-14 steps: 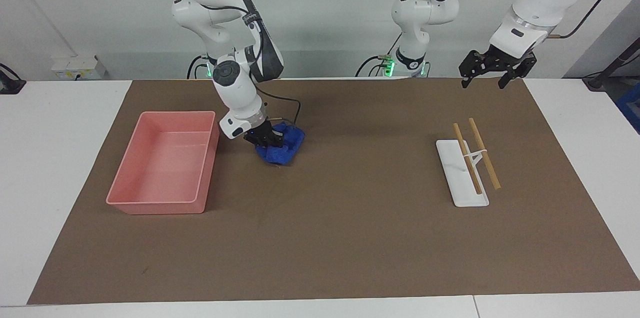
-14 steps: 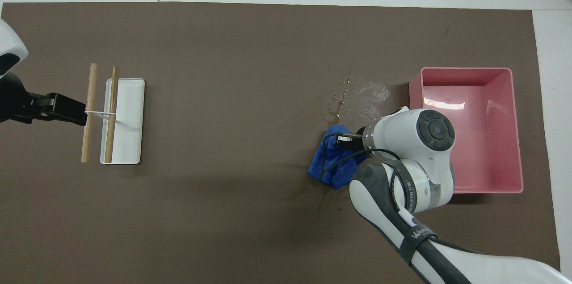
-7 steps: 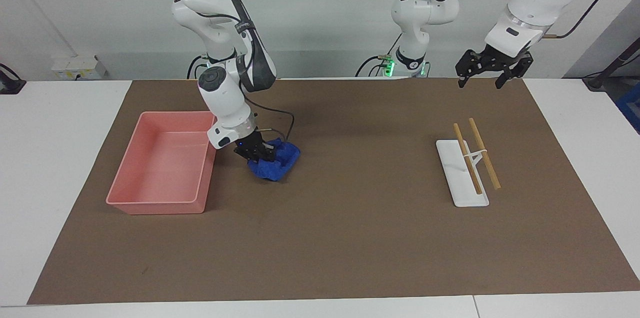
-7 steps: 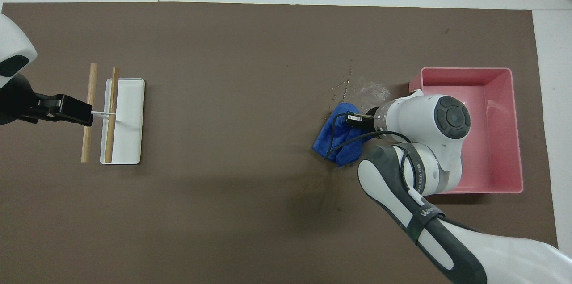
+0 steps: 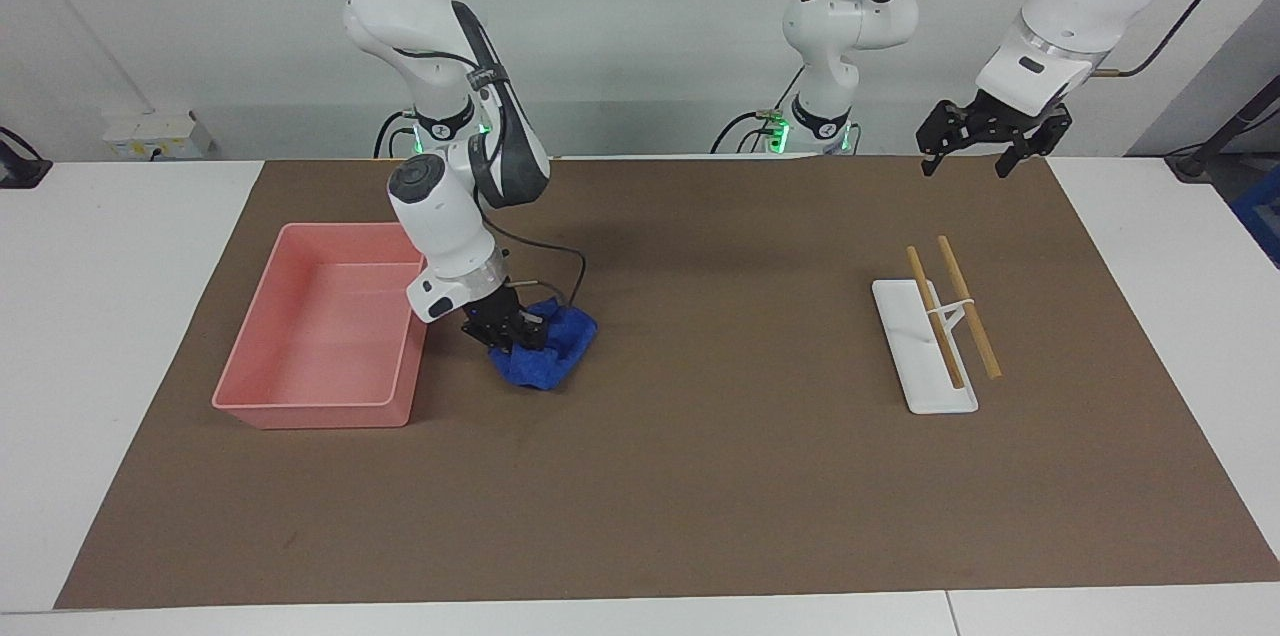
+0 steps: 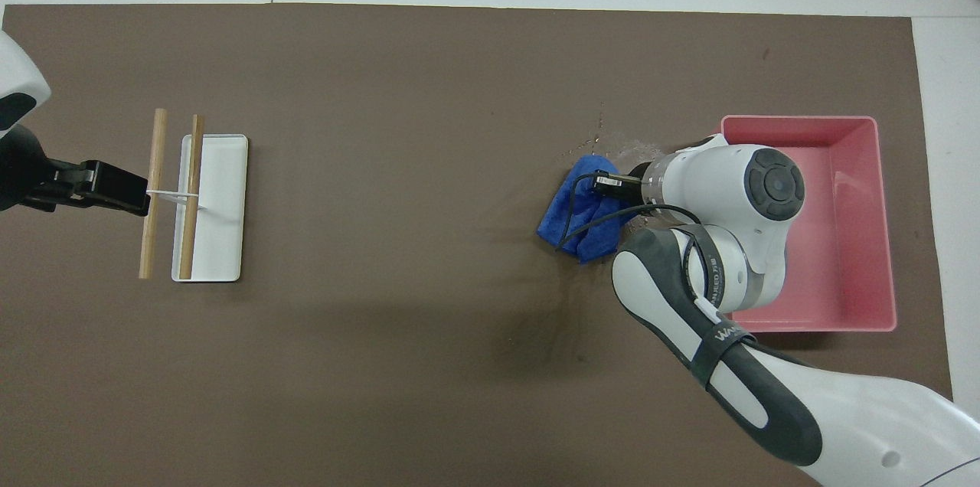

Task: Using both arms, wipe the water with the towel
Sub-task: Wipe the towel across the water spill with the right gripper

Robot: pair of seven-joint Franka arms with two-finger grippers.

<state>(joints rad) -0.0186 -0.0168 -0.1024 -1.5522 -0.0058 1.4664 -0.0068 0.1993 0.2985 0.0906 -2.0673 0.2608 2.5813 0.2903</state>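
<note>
The blue towel (image 5: 556, 352) lies bunched on the brown mat beside the pink tray (image 5: 318, 405). My right gripper (image 5: 510, 332) is shut on the towel and presses it onto the mat. In the overhead view the towel (image 6: 570, 211) covers most of the wet patch, and a few shiny water drops (image 6: 622, 144) show just farther from the robots. My right gripper (image 6: 606, 194) is partly hidden there by its wrist. My left gripper (image 5: 965, 166) is open, empty and raised over the mat at the left arm's end, where the arm waits; it also shows in the overhead view (image 6: 115, 188).
The pink tray (image 6: 804, 120) stands close beside my right wrist. A white dish (image 5: 926, 374) with two wooden sticks (image 5: 968, 308) across a small rack lies at the left arm's end, and shows in the overhead view (image 6: 222, 242) too. A brown mat (image 5: 700, 476) covers the table.
My right gripper has dragged the towel away from the robots, over the wet patch, which is now mostly covered. My left gripper has hardly moved.
</note>
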